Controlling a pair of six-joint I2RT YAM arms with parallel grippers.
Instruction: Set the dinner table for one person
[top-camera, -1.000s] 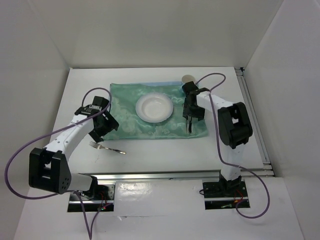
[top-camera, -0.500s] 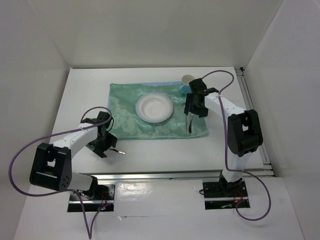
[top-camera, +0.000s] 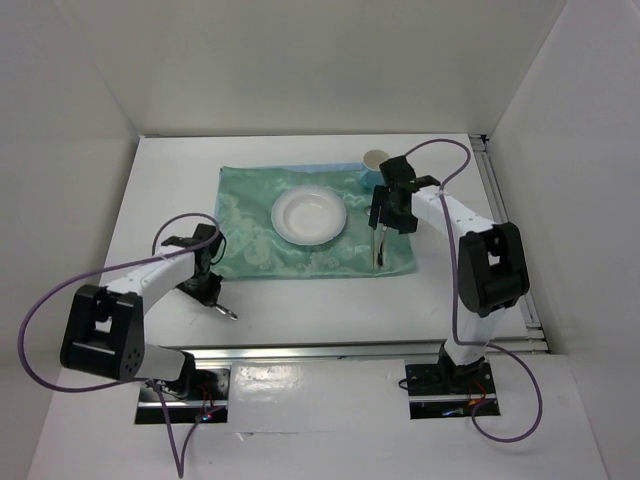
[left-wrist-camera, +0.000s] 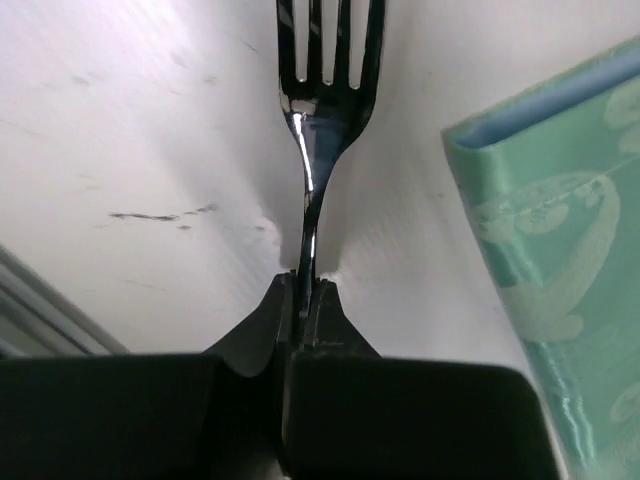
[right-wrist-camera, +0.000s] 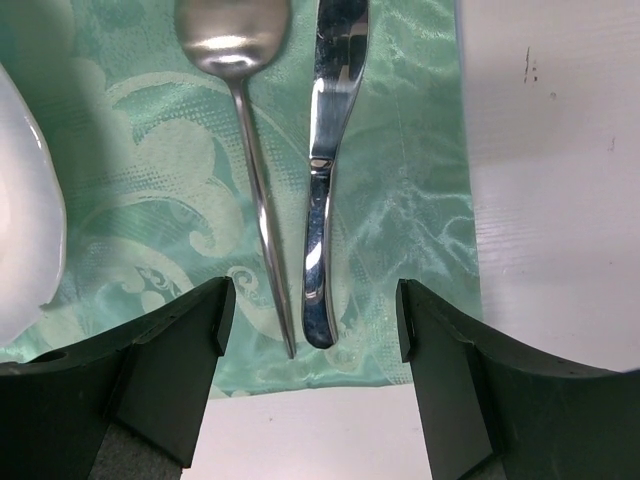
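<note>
The dinner table (top-camera: 330, 300) is a white top with a green patterned mat (top-camera: 260, 240) on it. A white plate (top-camera: 309, 215) sits in the middle of the mat. My left gripper (top-camera: 207, 288) is down on the table just left of the mat's near corner (left-wrist-camera: 560, 250), shut on the handle of a steel fork (left-wrist-camera: 318, 120) whose tines point away. The left gripper (left-wrist-camera: 308, 285) pinches the handle edge-on. My right gripper (right-wrist-camera: 313, 310) hovers open over a spoon (right-wrist-camera: 250, 170) and a knife (right-wrist-camera: 325, 180), which lie side by side on the mat's right part (top-camera: 378, 250).
A small pale cup (top-camera: 376, 157) stands at the mat's far right corner. A metal rail (top-camera: 320, 350) runs along the near edge and another rail (top-camera: 510, 240) along the right edge. White walls close in the left, back and right sides.
My left gripper dropped onto the fork and shut on its handle, and the fork turned under it. My right arm rose straight up from the cutlery, jaws still open.
</note>
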